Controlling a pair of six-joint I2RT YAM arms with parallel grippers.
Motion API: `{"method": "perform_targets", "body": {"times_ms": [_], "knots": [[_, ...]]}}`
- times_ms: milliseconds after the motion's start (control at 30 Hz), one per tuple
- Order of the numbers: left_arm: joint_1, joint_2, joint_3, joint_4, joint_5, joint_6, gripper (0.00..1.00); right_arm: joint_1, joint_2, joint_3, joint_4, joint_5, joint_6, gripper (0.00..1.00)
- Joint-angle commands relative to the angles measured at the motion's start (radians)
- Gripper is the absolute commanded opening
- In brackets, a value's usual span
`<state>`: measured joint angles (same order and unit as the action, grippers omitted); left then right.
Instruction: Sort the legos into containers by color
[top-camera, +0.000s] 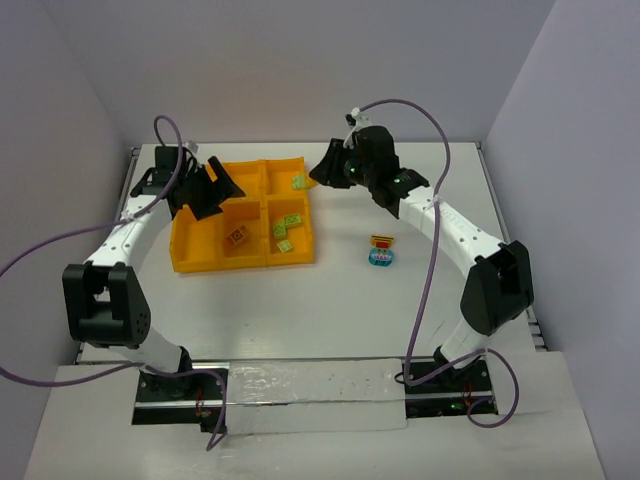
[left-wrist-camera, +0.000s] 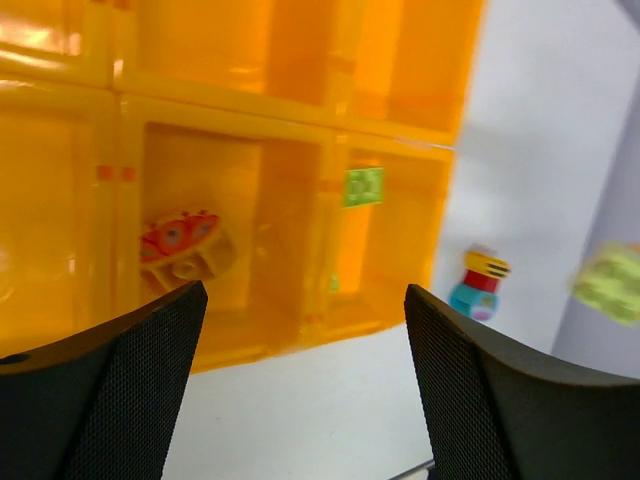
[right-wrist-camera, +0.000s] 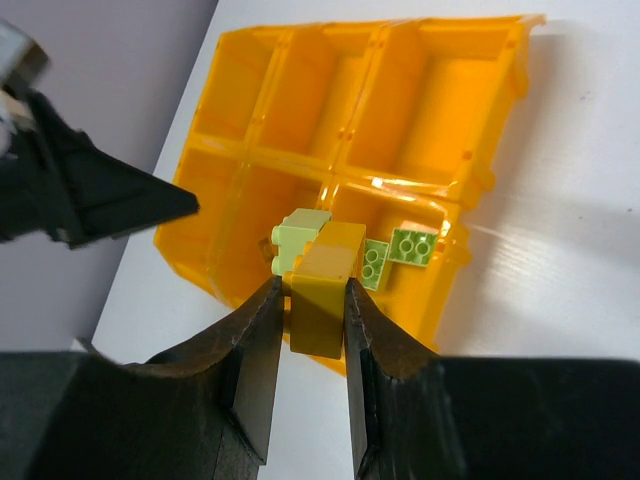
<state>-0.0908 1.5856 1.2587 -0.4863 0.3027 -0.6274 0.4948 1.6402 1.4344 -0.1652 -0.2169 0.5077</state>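
The orange tray lies left of centre. Lime green bricks lie in its near right compartment. A red brick lies in the near middle one and also shows in the left wrist view. A stack of yellow, red and light blue bricks stands on the table right of the tray. My right gripper is shut on a yellow brick with a lime green brick stuck to it, held above the tray's right side. My left gripper is open and empty over the tray's left edge.
White walls close in the table on the left, back and right. The two grippers face each other across the tray's far half. Purple cables hang from both arms.
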Motion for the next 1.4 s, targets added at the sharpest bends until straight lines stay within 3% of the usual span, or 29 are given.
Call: {"method": "perform_targets", "body": {"times_ms": [0,167,233,500,800,967,1100,1367], "knots": [[-0.014,-0.138,0.05,0.121,0.176,-0.021,0.85,0.058,-0.049,0.051,-0.025,-0.001,-0.062,0.0],[-0.024,-0.141,0.032,0.249,0.418,-0.112,0.84,0.116,-0.041,0.077,-0.054,0.046,-0.116,0.0],[-0.044,-0.146,0.017,0.294,0.449,-0.096,0.81,0.125,-0.033,0.09,-0.065,0.03,-0.122,0.0],[-0.112,-0.28,-0.035,0.264,0.3,0.313,0.79,0.108,0.026,0.242,-0.268,-0.156,-0.163,0.0],[-0.112,-0.398,-0.092,0.296,0.314,0.494,0.81,0.045,0.151,0.429,-0.515,-0.321,-0.23,0.0],[-0.158,-0.492,-0.211,0.435,0.293,0.584,0.83,0.046,0.191,0.445,-0.531,-0.392,-0.226,0.0],[-0.212,-0.582,-0.321,0.536,0.25,0.738,0.85,0.045,0.204,0.454,-0.528,-0.399,-0.214,0.0],[-0.305,-0.599,-0.391,0.533,0.198,0.899,0.85,0.045,0.228,0.492,-0.527,-0.43,-0.187,0.0]]}}
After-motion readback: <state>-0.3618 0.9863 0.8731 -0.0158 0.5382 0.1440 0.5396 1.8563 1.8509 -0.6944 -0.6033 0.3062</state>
